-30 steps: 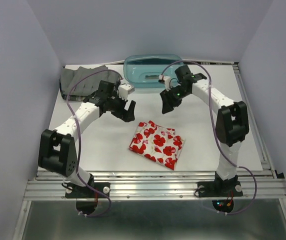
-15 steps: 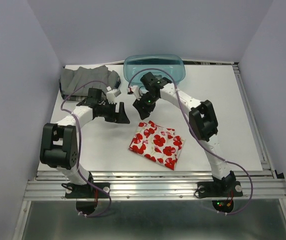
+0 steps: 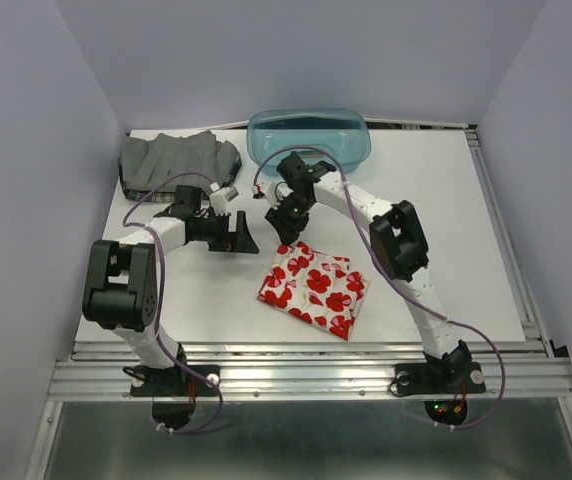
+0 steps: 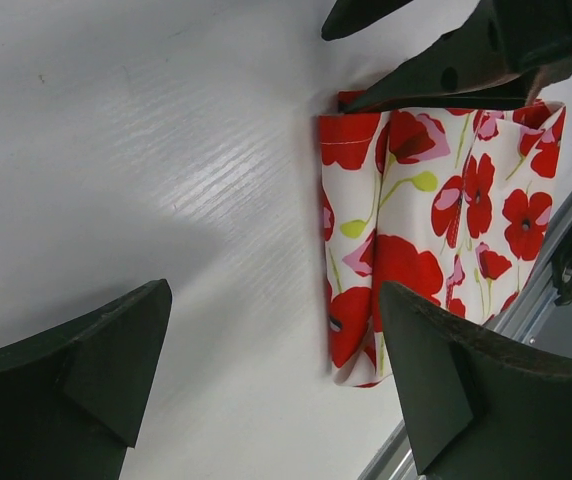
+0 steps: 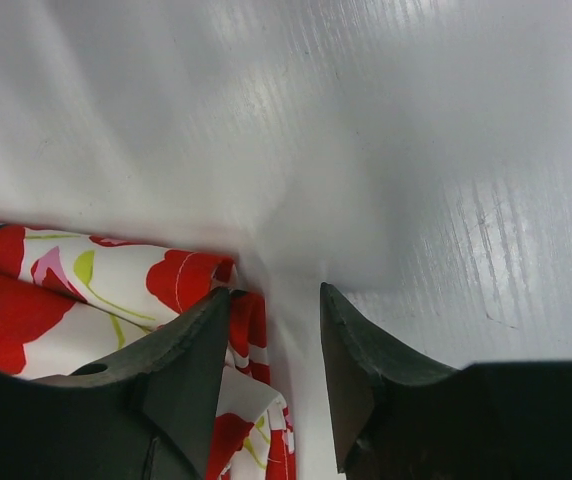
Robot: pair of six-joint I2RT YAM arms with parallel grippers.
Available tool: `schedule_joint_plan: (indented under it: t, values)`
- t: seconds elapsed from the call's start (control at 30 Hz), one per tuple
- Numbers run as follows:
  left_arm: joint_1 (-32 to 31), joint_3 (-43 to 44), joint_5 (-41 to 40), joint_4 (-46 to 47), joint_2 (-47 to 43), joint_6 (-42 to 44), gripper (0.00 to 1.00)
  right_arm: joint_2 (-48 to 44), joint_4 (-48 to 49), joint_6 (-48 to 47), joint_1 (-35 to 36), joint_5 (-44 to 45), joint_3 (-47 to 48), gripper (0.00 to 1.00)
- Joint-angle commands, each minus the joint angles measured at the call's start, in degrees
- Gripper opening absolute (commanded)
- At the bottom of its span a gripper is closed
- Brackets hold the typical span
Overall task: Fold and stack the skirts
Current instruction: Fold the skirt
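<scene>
The white skirt with red flowers lies folded on the table; in the left wrist view this skirt sits ahead and to the right. My right gripper is low at its far left corner. In the right wrist view the gripper is open, one finger resting on the skirt's corner, a red fold just inside the gap. My left gripper stands wide open over bare table left of the skirt. The grey pleated skirt lies spread at the far left.
A teal plastic basket stands at the back middle, just behind the right arm. A metal rail runs along the table's near edge.
The right arm swung from beside the basket leftward and down to the floral skirt's far corner, its jaws narrowing. The left gripper drew back to the left and lower.
</scene>
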Motion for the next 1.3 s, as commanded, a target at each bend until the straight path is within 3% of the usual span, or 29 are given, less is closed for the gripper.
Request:
schedule_joint_plan:
  t: [0.0,0.2,0.47,1.0,1.13,1.27]
  values:
    - [0.06,-0.5,2.14,1.81,0.55,-0.62,0.96,-2.17,-0.47,1.26,0.58,-1.4,1.38,0.47]
    - [0.15,-1.65,1.44,3.21,-1.55,-2.47,0.96,-2.61,0.85,4.68,-0.04,1.58,5.07,0.47]
    - [0.15,-3.14,0.65,3.56,-2.7,-1.85,0.97,-7.1,-0.11,6.62,-0.65,-7.55,0.78,0.5]
    - [0.06,-5.86,2.58,6.03,-2.61,-3.7,0.98,-2.0,0.76,6.8,-0.12,-10.98,-3.54,0.51]
    - [0.15,-6.57,3.02,6.99,-2.26,-4.49,0.99,-1.56,1.55,7.32,-0.12,-11.16,-3.71,0.57]
    - [-0.03,-6.92,3.46,7.87,-1.56,-5.1,0.98,-1.21,1.64,6.88,-0.12,-12.56,-3.45,0.47]
